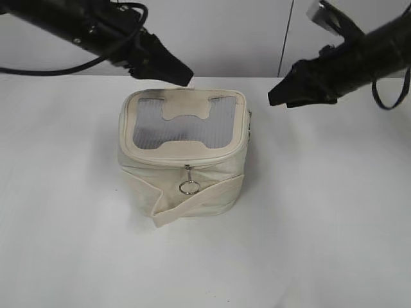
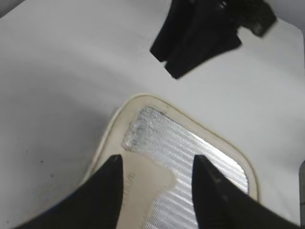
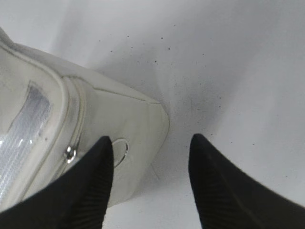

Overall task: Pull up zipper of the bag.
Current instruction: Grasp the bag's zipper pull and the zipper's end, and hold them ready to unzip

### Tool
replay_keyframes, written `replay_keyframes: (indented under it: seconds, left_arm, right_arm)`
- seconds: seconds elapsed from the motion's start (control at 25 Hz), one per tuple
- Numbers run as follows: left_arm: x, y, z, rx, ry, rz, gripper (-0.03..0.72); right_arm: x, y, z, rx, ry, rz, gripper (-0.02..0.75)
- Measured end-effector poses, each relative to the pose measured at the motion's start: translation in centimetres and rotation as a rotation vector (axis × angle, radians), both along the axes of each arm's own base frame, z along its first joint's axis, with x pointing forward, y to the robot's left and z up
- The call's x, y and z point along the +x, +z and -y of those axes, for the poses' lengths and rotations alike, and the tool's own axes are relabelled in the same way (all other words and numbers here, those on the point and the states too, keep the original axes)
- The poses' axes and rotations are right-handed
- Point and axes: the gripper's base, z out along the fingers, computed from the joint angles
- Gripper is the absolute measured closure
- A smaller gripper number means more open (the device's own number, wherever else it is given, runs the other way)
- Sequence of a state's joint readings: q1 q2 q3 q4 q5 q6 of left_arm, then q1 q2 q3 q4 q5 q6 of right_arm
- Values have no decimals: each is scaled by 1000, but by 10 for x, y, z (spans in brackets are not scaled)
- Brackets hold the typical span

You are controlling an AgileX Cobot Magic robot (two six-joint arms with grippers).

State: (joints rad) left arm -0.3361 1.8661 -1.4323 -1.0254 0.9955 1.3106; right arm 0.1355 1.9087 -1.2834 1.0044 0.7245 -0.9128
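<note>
Exterior view: cream boxy fabric bag with a silvery mesh top panel (image 1: 183, 154) sits mid white worktop (image 1: 321, 224), its round metal zipper ring (image 1: 189, 187) hanging on the near face. Left hand (image 2: 155, 164) hovers spread over the bag's far edge, gripping nothing; right hand (image 3: 150, 148) hangs spread beside its right wall, likewise bare.

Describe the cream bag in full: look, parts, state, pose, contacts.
The cream boxy fabric bag stands upright on the white table, near centre. Its top is a silvery ribbed panel framed in cream piping, with cream tabs overlapping it at the far and near edges. A zipper line runs under the top rim; a metal ring pull hangs on the near face. A loose fabric strap wraps the lower front. The side shows a small metal stud. Neither tool touches it.
</note>
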Motion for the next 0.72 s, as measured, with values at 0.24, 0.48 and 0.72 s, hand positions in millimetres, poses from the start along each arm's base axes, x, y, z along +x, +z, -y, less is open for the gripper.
replay_keyframes:
  seconds: [0.24,0.48,0.72]
  left_arm:
    - [48,0,34,82,-132,-12,325]
    - [70,-20,50,122,-130,-35,325]
    - [73,-44,53,164,-141,-79,325]
  right_arm:
    - [-55,-39,3,50,14,154,329]
    - [-64,-49,5,33,34,206,329]
    - [-65,-49,4,31,45,220,329]
